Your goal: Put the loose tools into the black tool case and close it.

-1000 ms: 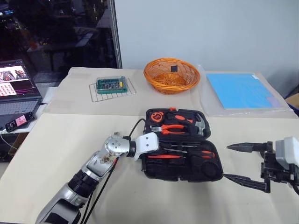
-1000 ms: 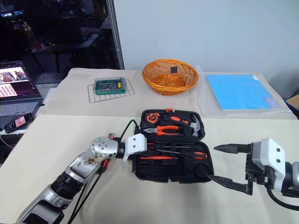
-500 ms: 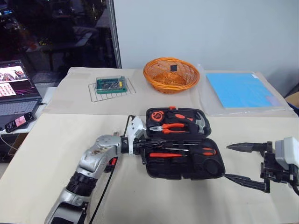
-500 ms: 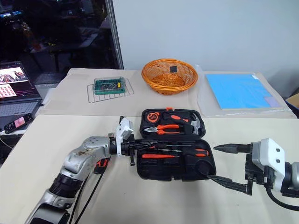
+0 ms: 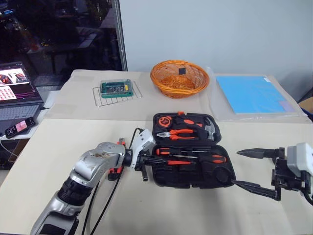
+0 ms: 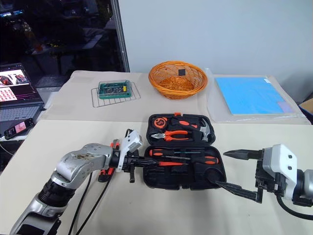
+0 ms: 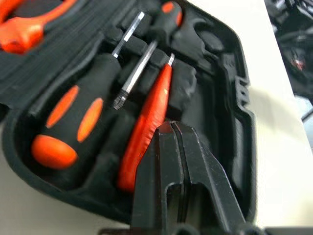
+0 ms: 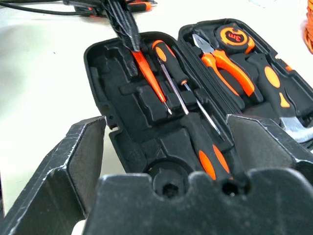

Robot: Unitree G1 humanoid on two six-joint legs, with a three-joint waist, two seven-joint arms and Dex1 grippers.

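Head views: case (image 5: pixel 217 177) lies open on the near table, hinge running left to right; the far half holds pliers (image 5: pixel 180 134), hammer (image 5: pixel 208 128) and tape measure (image 5: pixel 165 121), the near half holds two screwdrivers (image 5: pixel 212 158) and the thin screwdriver (image 5: pixel 172 162). Left gripper (image 5: pixel 145 161) sits at the case's left end, fingers clenched together, tips over the thin screwdriver's handle. Right gripper (image 5: pixel 254 169) hangs just right of the case, fingers spread wide, holding nothing. Basket (image 5: pixel 179 78), circuit board (image 5: pixel 116 88) on a wire rack and blue sheet (image 5: pixel 254 94) stand far and apart from the work. Left wrist view: closed fingers (image 7: pixel 177 161) press at the thin screwdriver (image 7: pixel 146 120), which lies slanted beside the fat handle (image 7: pixel 73 122); I cannot tell if it is fully bedded in its recess. Right wrist view: spread fingers (image 8: pixel 73 161) frame the near half; a round recess (image 8: pixel 168 183) and the slot along the left edge look empty, and no knife or tape roll can be made out. Step in hand, as judged: seating the thin screwdriver. To do it well, push down along the handle's length with the clenched tips, not sideways, so the shaft drops into its groove without riding over its neighbour. Keep the right gripper beside the case to stop it sliding; check all tools lie flush before folding one half over.
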